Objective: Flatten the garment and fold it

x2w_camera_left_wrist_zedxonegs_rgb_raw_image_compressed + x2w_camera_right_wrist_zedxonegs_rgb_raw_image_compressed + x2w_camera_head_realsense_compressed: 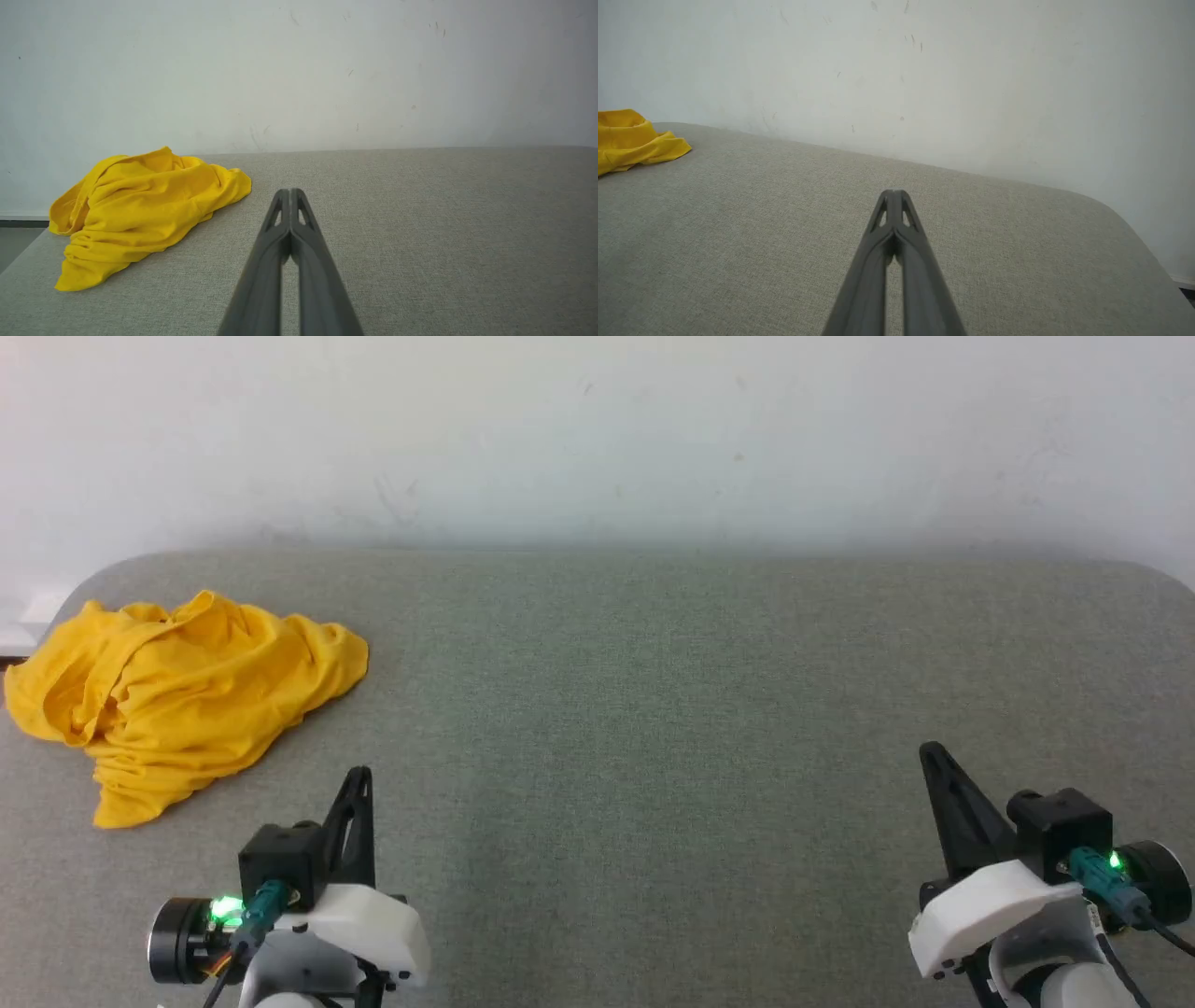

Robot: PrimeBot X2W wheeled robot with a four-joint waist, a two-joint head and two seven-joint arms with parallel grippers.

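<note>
Far-left corner of table: garment [187, 700], bright yellow tee, lies crumpled in a heap. Not flat, not folded.
Garment shape: deep bunched folds. One narrow tail of cloth trails toward the near edge. A rolled fold on its far side may be a neck or sleeve opening; too bunched to tell.
Garment vs left edge: reaches it. In left wrist view the garment [140, 219] seems to sit right on that edge.
Table [653, 709]: grey fabric-covered top w/ rounded far corners, far edge up against the wall.
Wall [597, 429]: white, w/ faint scuffs & marks.
Left gripper [359, 775]: by near edge, left part of table. Dark fingers pressed together tip to tip, nothing btwn them, as left wrist view confirms [290, 191]. Points toward far edge. Near the garment but apart from it, on the near-right side of the cloth tail.
Right gripper [929, 751]: by near edge, right part of table. Jaws closed the same way, tips meeting, holding nothing [893, 192]. Well apart from the garment, which shows at the far left of right wrist view [630, 140].
Wrist lights: green LED lit on each wrist, L [224, 907] & R [1114, 861].
</note>
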